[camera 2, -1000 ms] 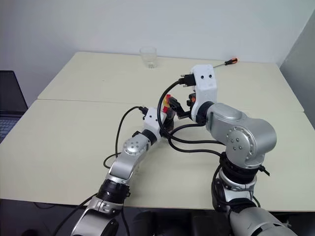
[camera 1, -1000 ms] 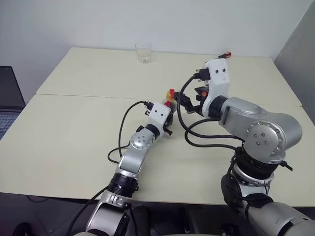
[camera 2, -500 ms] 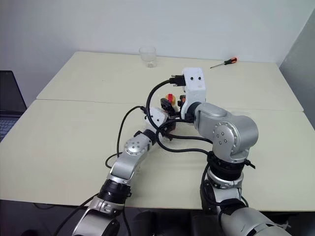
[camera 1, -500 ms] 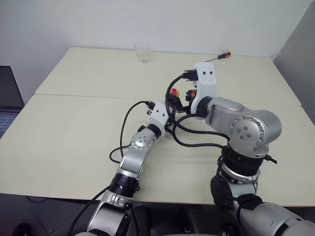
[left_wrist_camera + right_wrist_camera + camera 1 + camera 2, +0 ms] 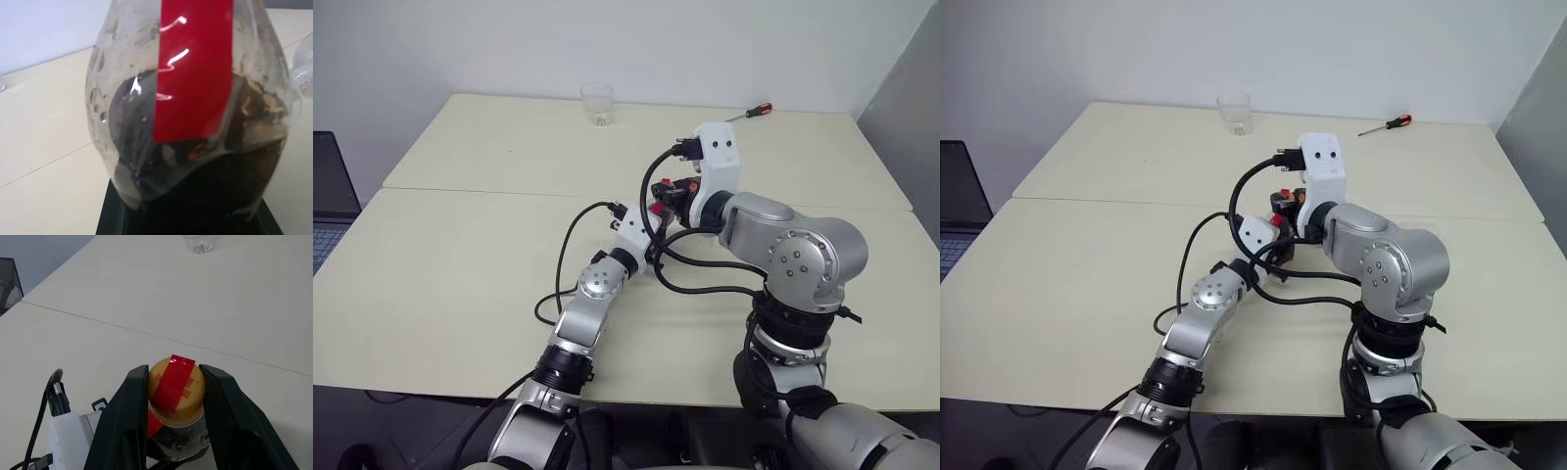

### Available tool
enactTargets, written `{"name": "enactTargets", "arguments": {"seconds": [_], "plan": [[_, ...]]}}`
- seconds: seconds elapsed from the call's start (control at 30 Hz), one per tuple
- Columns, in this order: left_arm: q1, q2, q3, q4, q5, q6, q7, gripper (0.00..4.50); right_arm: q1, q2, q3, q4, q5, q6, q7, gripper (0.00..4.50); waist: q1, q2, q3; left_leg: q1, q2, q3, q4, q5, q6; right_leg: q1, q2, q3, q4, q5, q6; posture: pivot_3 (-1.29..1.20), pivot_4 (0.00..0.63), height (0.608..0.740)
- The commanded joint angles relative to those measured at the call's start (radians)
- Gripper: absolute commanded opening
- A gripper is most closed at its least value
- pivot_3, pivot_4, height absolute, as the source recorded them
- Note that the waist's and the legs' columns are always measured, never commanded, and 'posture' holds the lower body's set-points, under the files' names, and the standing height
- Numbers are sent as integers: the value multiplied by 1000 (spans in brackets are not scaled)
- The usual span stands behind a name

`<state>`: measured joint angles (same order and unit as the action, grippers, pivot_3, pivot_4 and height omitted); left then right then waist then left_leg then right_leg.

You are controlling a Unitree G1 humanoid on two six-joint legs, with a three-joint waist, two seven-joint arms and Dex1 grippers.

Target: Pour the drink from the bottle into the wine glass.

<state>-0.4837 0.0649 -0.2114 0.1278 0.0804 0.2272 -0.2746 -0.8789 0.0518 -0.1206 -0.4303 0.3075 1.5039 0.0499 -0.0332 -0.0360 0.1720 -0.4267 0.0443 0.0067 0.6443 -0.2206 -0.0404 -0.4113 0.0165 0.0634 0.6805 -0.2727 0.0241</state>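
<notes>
Gripping the bottle (image 5: 195, 122) low on its body, the left gripper (image 5: 651, 245) holds it upright over the middle of the pale counter (image 5: 460, 284), its fingers clenched tight around the clear plastic. The dark drink (image 5: 132, 122) sits in the lower part of the bottle, behind a red label strip (image 5: 193, 73). From the right, the right gripper (image 5: 173, 382) reaches in with a black finger on either side of the yellowish cap (image 5: 176, 387), pressed against it, so it is grasping the cap. A red tape band runs over the top of that cap. Far back on the counter stands a short clear tumbler (image 5: 597, 103), well apart from both arms, and a screwdriver (image 5: 751, 112) with a red handle lies near the rear edge.
</notes>
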Motion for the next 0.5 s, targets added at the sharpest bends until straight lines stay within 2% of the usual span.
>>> {"name": "enactTargets", "arguments": {"seconds": [0.03,0.17,0.27,0.4,0.5], "plan": [[-12,-7,-4,-60,-8,-28,-10,770,16,-175,83,41,23,-174,159,1239,0,0,0,0,0,0,0,0,0,0,0,0,0,0,0,0,150,740],[-15,-8,-6,-59,-10,-26,-17,770,18,-354,204,149,47,-442,428,1239,-1,0,0,0,-6,1,0,0,0,0,0,0,-1,0,0,0,150,740],[-15,-7,-8,-63,-10,-25,-23,770,-10,-474,323,325,-4,-679,651,1239,-1,0,0,0,-6,1,0,0,0,0,1,-1,-1,0,0,0,150,740],[-8,-4,-2,-75,-10,-19,-25,767,-70,-504,384,538,-15,-872,868,1239,-9,0,0,1,-5,1,0,0,0,0,2,0,0,0,0,0,150,740],[0,-3,0,-84,-8,-15,-22,765,-114,-488,402,682,-26,-993,994,1239,-7,0,0,1,-4,1,0,0,0,0,2,0,0,0,0,0,150,740]]}}
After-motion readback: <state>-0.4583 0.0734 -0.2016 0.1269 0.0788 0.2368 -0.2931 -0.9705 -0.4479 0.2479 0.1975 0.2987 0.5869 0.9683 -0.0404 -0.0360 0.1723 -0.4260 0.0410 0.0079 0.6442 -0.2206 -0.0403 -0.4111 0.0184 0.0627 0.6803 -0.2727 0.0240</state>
